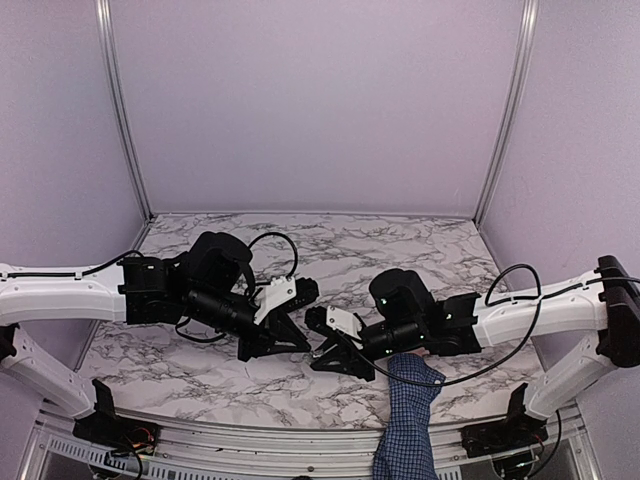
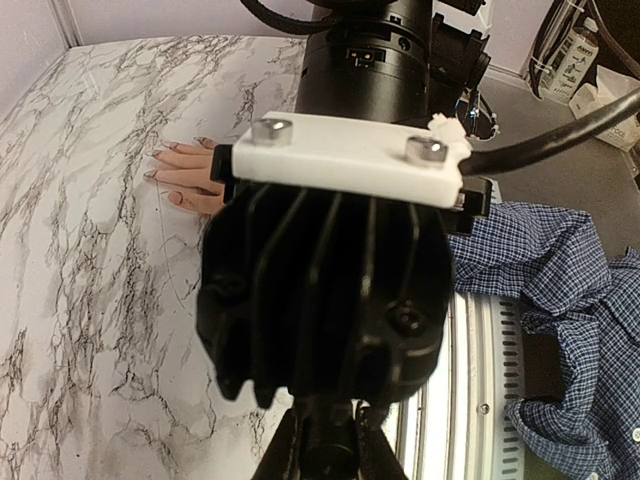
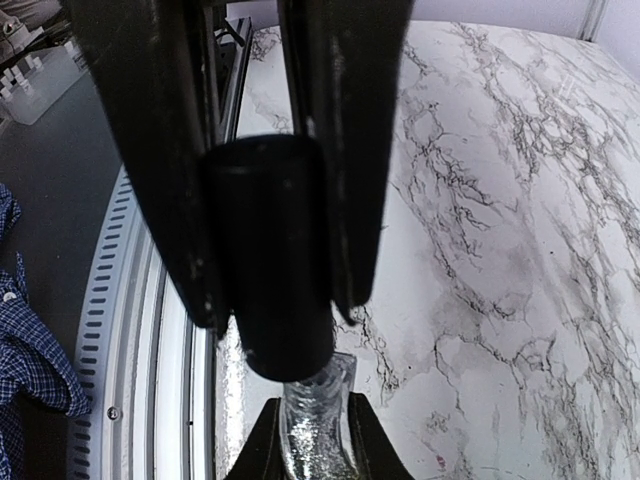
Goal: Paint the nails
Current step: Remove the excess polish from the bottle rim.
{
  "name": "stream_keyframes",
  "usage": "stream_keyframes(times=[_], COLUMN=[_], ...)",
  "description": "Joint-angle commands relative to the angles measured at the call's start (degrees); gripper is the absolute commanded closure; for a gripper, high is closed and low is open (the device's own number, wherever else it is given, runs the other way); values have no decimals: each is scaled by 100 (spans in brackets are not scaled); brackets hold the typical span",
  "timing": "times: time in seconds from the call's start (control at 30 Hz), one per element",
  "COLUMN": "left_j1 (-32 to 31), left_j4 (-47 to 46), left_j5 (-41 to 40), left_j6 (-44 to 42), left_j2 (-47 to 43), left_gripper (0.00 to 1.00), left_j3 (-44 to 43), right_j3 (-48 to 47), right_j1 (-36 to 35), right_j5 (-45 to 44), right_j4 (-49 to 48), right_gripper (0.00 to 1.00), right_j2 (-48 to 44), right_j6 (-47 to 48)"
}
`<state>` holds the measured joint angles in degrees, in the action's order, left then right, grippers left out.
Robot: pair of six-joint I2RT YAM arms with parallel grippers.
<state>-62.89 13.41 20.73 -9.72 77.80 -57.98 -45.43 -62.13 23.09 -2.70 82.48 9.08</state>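
A pale hand (image 2: 188,176) with spread fingers lies flat on the marble table; its long nails (image 2: 151,173) show at the fingertips. Its blue checked sleeve (image 1: 407,425) comes in over the front edge, and the right arm hides the hand in the top view. My right gripper (image 3: 312,442) is shut on a glittery grey bottle (image 3: 316,415). My left gripper (image 2: 322,452) meets it tip to tip (image 1: 290,343) and is shut on the bottle's dark cap (image 3: 270,260). The right gripper (image 1: 330,355) sits just left of the hand.
The marble table (image 1: 400,250) has lilac walls at the back and sides. A slotted metal rail (image 2: 480,380) runs along its front edge. More checked shirt (image 2: 565,265) hangs beyond the rail. Cables loop over both arms.
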Motion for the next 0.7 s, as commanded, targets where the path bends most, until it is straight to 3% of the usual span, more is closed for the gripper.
stream_keyframes(times=[0.0,0.67], left_j1=[-48,23], left_j4=[109,127], left_j5=[290,55], left_j6=[-52,-22], left_j2=[-175,-184], left_gripper=[100,100], left_j3=[67,67], right_j3=[-55,-22], right_j1=[8,8], right_j5=[-132,-5], right_j4=[-126,-180], right_gripper=[100,100], right_j2=[-135,-196], right_j6=[15,41])
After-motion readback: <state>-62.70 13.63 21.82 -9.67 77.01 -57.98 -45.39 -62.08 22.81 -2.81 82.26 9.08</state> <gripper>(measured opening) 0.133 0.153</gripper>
